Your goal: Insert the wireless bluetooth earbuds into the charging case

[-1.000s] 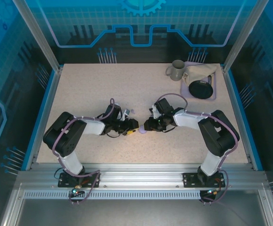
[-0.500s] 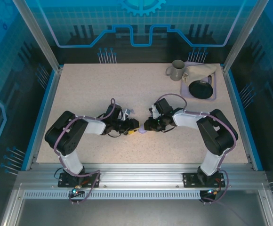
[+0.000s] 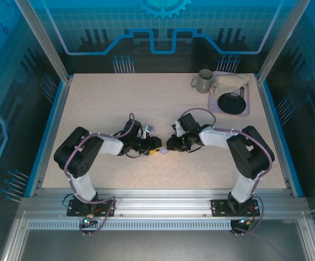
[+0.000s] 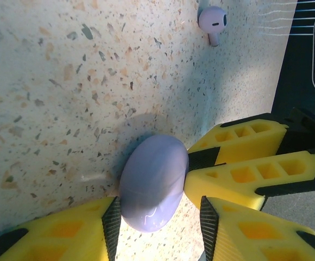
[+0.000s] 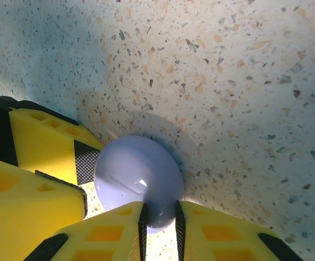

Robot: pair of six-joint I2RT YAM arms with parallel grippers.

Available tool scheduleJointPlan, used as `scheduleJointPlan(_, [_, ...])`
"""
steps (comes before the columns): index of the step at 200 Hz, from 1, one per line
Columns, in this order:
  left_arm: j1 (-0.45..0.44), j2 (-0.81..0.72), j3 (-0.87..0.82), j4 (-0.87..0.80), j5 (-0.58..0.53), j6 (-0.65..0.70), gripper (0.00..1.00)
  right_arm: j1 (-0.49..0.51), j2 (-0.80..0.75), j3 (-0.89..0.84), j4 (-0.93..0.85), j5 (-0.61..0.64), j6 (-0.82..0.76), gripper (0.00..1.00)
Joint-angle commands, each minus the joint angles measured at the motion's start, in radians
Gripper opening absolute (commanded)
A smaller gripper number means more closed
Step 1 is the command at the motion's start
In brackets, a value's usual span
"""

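**A:** What's the biggest thing here?

**B:** The speckled table (image 3: 92,109). The left arm (image 3: 87,155) and right arm (image 3: 244,152) reach in from 6 o'clock and meet near its middle.

**A:** And toward the back?

**B:** At about 1 o'clock on the table there is a pale tray (image 3: 248,111). It holds a black bowl (image 3: 231,102) and a beige cloth (image 3: 231,82). A grey mug (image 3: 203,80) stands just beside the tray, on its 9 o'clock side.

**A:** Where is the charging case?

**B:** The lavender charging case (image 4: 152,187) is on the table between the two sets of yellow fingers, lid closed.

**A:** How does the left gripper stand?

**B:** The left gripper (image 3: 156,147) comes at the case from 9 o'clock with its jaws apart and the case between them. In the left wrist view one pad is against the case and the other is just off it.

**A:** And the right gripper?

**B:** The right gripper (image 5: 158,217) comes from 3 o'clock. Its jaws are drawn nearly together and pinch the case's edge.

**A:** Any earbud?

**B:** One lavender earbud (image 4: 212,20) lies on the bare table. It is at 1 o'clock from the case in the left wrist view, apart from it, with its stem pointing to 6 o'clock.
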Motion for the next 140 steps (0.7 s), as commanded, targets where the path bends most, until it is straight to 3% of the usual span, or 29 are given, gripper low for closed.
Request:
scheduleJointPlan(1, [-0.060, 0.072, 0.004, -0.007, -0.005, 0.000, 0.44, -0.011, 0.033, 0.001, -0.017, 0.017, 0.009, 0.23])
scheduleJointPlan(57, [-0.071, 0.058, 0.022, -0.002, 0.007, -0.014, 0.36, -0.020, 0.039, -0.012, -0.005, 0.011, 0.010, 0.22])
scheduleJointPlan(140, [-0.086, 0.042, 0.067, -0.099, -0.033, 0.021, 0.34, -0.022, 0.051, -0.013, 0.015, -0.019, 0.013, 0.22])
